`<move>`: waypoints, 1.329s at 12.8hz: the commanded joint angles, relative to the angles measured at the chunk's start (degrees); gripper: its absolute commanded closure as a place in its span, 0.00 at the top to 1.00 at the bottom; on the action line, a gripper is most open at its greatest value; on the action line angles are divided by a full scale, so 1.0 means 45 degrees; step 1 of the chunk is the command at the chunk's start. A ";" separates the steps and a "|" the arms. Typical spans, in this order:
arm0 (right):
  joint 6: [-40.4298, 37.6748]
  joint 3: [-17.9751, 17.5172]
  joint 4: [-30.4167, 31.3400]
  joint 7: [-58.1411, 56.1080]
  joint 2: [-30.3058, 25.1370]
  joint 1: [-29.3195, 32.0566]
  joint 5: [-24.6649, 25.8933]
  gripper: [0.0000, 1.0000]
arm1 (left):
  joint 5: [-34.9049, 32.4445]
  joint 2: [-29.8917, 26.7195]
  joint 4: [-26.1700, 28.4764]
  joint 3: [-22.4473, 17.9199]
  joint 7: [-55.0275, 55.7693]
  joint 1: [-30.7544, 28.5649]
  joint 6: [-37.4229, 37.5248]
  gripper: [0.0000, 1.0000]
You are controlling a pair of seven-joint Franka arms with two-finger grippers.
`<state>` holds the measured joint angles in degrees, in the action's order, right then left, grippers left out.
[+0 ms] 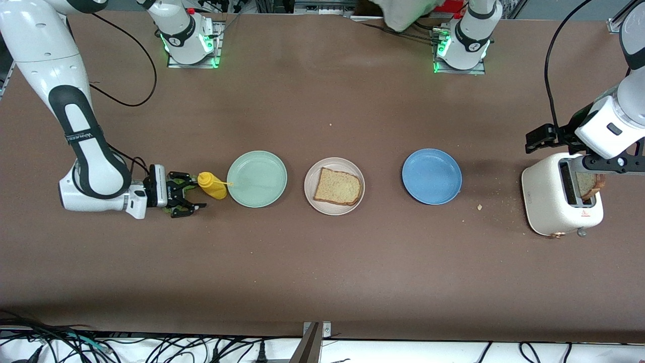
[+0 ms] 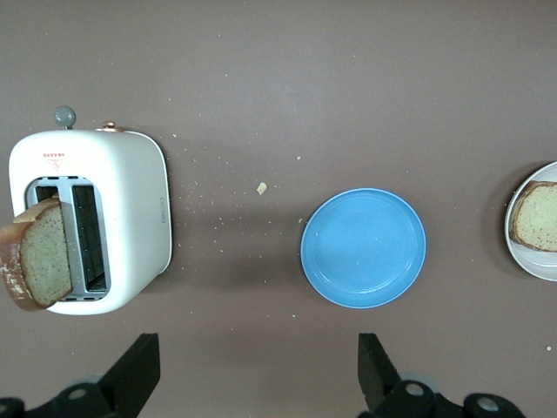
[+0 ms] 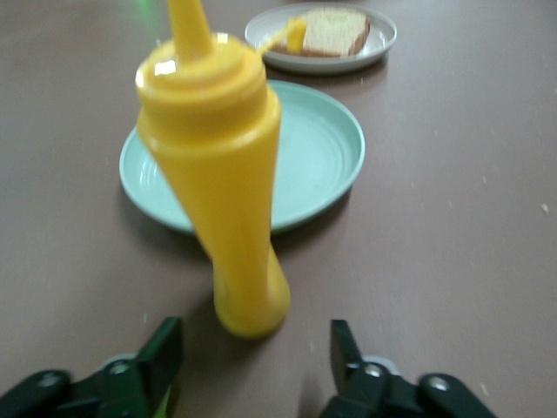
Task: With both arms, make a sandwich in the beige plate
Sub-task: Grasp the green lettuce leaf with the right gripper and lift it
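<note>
Front view shows three plates in a row across the middle of the brown tabletop (image 1: 322,282): a mint-green plate (image 1: 257,179) toward the right arm's end, the beige plate (image 1: 334,186) in the middle, and a blue plate (image 1: 431,176) toward the left arm's end. Bare tabletop separates each plate from the next, and a wide open band lies between the row and the table's near edge. One bread slice (image 1: 337,186) lies flat in the beige plate.

A yellow squeeze bottle (image 1: 211,185) stands upright just beside the mint-green plate. The right claw (image 1: 184,194) sits low at the bottle's base with its fingers spread, apart from the bottle on both sides.

A white toaster (image 1: 559,201) stands near the left arm's end, with a second bread slice (image 2: 35,252) sticking up and leaning out of one slot. The left claw (image 2: 257,370) hangs over the toaster with its fingers spread wide, holding nothing. In the front view the left arm's wrist covers part of the toaster's top.

Crumbs dot the tabletop between the toaster and the blue plate. Cables run along the near edge.
</note>
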<state>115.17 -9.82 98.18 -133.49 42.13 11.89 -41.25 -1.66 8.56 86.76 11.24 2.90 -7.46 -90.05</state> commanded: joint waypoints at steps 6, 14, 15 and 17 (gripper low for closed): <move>0.2079 0.0737 0.2612 0.3434 -0.2818 -0.0435 0.3541 1.00 | -0.0314 0.0089 -0.0276 0.0060 -0.0235 -0.0041 0.0050 1.00; 0.4290 0.0737 0.4062 0.3239 -0.2742 -0.0806 0.3424 0.51 | -0.0333 0.0226 -0.0277 0.0040 -0.0137 -0.0021 0.0030 1.00; 0.4329 0.0737 0.4062 0.3180 -0.2664 -0.0806 0.3424 0.23 | -0.0353 0.0226 -0.0296 0.0060 -0.0137 -0.0021 0.0030 1.00; 0.4582 0.0737 0.4023 0.2791 -0.2585 -0.0806 0.3385 0.00 | -0.0333 0.0226 -0.0296 0.0040 -0.0137 -0.0021 0.0049 1.00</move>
<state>134.39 -7.20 114.81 -119.42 31.29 8.82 -26.20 -1.66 8.95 86.73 11.24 2.90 -7.45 -90.05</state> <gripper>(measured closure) 0.524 0.000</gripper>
